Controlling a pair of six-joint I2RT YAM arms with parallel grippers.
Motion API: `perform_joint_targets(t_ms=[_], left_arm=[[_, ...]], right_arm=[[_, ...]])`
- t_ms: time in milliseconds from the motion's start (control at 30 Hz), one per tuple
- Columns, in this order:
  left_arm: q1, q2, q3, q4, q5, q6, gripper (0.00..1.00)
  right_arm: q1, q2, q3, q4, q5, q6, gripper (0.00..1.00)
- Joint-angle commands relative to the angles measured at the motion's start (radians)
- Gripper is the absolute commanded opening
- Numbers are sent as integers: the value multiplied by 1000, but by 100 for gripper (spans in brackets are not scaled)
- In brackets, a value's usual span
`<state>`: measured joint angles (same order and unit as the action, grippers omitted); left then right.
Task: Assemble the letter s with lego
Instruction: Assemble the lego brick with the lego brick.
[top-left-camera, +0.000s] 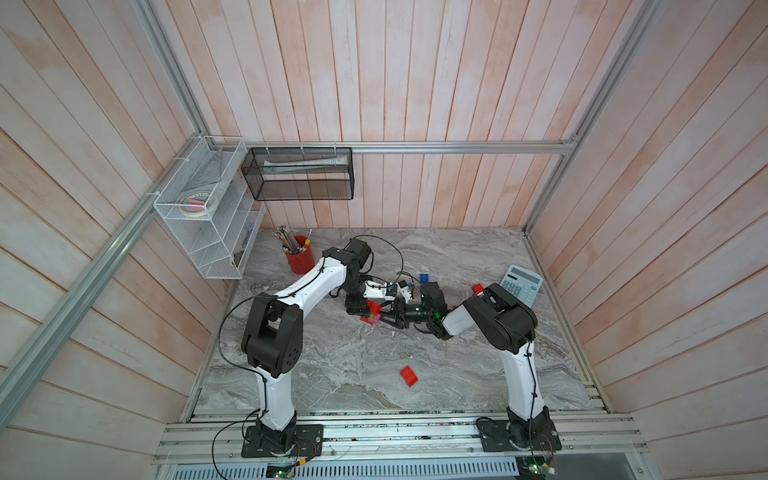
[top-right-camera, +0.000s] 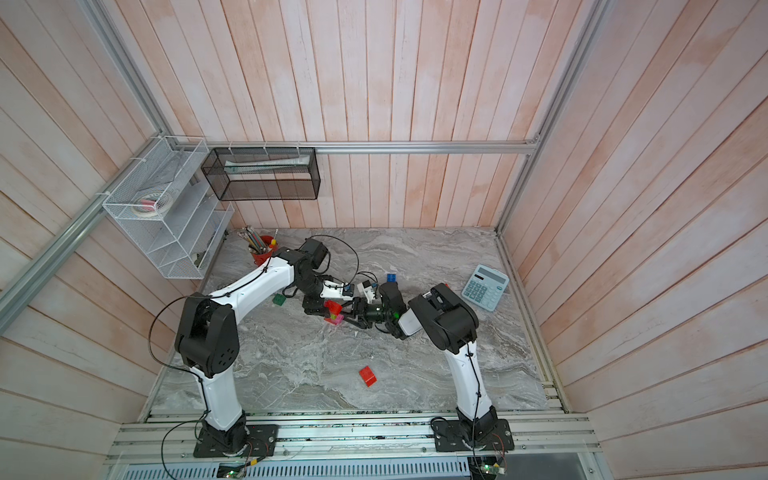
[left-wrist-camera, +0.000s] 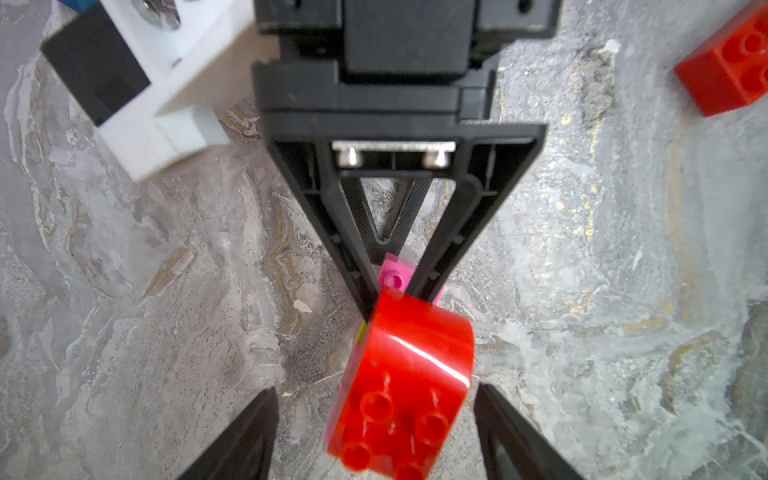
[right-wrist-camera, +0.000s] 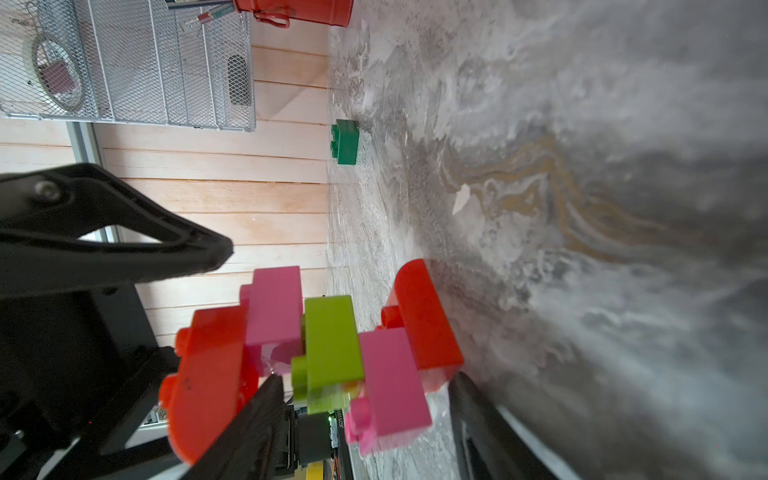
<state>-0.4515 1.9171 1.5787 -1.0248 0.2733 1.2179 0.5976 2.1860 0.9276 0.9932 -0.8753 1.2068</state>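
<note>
Marbled tabletop (top-left-camera: 457, 257) holds a glossy studded brick stack (top-left-camera: 372, 312), red brick (top-left-camera: 408, 375) at five o'clock. Around the stack the left gripper (left-wrist-camera: 376, 395) has its fingers apart; whether the right gripper (right-wrist-camera: 365, 378) grips is unclear.

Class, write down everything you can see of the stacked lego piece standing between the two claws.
The lego stack is five glossy, studded plastic bricks pressed together in offset steps: a red curved brick at each end, pink next, lime green in the middle. Its bottom red brick rests on the marble table. The left claw is open around the top red brick, clear of it; the right claw flanks a pink brick, contact unclear.
</note>
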Motion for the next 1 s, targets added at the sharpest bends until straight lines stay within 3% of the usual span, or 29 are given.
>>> perform_joint_targets(t_ms=[0,367,567,767,967], left_arm=[[7,-29,26,-7,38,-13,80],[9,-80,24,-41,61,-57,88],[24,-165,-29,-15,93,-118,90],[57,-265,-122,64,159,-214,91],[101,-335,-207,129,206,-265,92]], right_arm=[[-14,-9,-13,-6,-13,-16,66],[-59,-86,-85,-43,-20,-169,68],[-63,-190,-130,-156,52,-557,68],[-39,-257,-236,39,168,-817,69],[-5,-220,-279,213,224,-1026,73]])
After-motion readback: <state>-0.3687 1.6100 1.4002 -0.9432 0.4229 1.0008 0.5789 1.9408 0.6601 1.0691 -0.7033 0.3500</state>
